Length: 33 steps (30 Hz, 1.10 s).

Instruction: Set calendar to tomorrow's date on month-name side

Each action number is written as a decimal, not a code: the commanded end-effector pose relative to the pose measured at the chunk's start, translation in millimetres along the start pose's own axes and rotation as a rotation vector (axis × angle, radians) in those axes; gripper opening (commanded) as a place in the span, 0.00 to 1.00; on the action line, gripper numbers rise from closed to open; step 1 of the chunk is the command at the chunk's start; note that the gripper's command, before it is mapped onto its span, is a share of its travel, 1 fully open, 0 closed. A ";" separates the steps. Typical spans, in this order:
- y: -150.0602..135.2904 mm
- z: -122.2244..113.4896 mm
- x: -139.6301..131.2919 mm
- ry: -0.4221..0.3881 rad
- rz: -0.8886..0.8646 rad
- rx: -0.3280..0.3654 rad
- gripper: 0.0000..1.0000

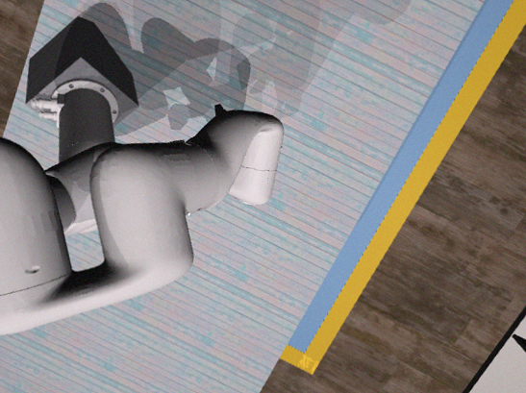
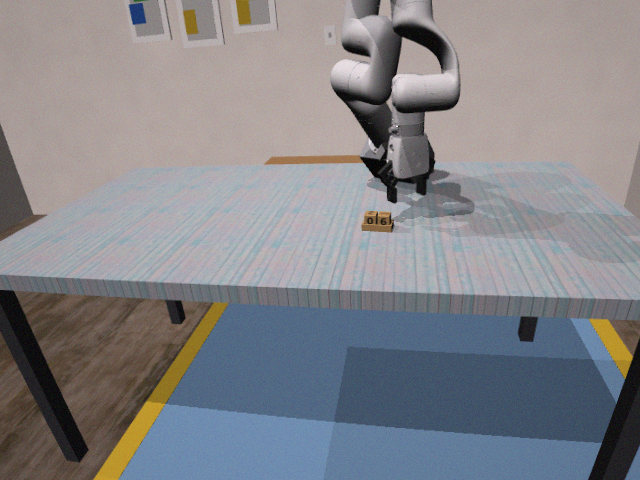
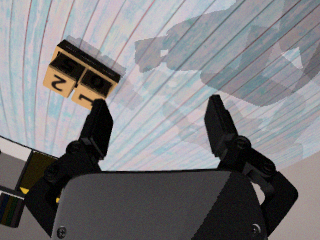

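Just above the table [image 2: 206, 222], the gripper [image 2: 406, 190] hangs with its fingers pointing down and spread to their widest, nothing between them. Seen from the room, the calendar lies at about seven o'clock from the fingertips, near but apart, closer to the table's front edge. From the wrist camera the same thing sits at about ten o'clock, just beyond the tip of the finger [image 3: 98, 128] on the picture's left, outside the gap between the fingers.

The calendar is a small wooden tray [image 2: 376, 227] flat on the table, with two cubes side by side in it: the left cube [image 2: 369, 219] shows 0 and the right cube [image 2: 383, 219] shows 6 toward the room. Its long axis runs left to right across the table, roughly in line with the gripper's opening direction, as far as I can judge.

From above, the arm hides the calendar entirely.

The coming move, I judge, turns on shifting the gripper toward the right cube, and probably turning it to span the cube's free faces.
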<state>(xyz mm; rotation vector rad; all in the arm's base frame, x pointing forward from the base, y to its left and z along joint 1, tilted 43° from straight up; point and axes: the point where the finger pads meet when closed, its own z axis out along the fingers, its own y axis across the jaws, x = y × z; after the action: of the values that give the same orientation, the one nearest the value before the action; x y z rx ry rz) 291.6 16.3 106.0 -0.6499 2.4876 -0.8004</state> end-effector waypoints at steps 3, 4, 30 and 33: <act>-15.9 0.7 -17.0 -0.001 0.144 0.001 1.00; -17.8 0.8 -19.0 -0.001 0.144 0.001 1.00; -55.1 3.0 -56.5 -0.002 0.667 0.001 1.00; -56.9 3.1 -58.3 -0.002 0.667 0.001 1.00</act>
<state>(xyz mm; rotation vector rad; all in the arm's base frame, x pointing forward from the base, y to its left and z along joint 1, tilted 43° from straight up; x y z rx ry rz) 350.5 6.2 151.1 0.1726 2.4552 -0.5362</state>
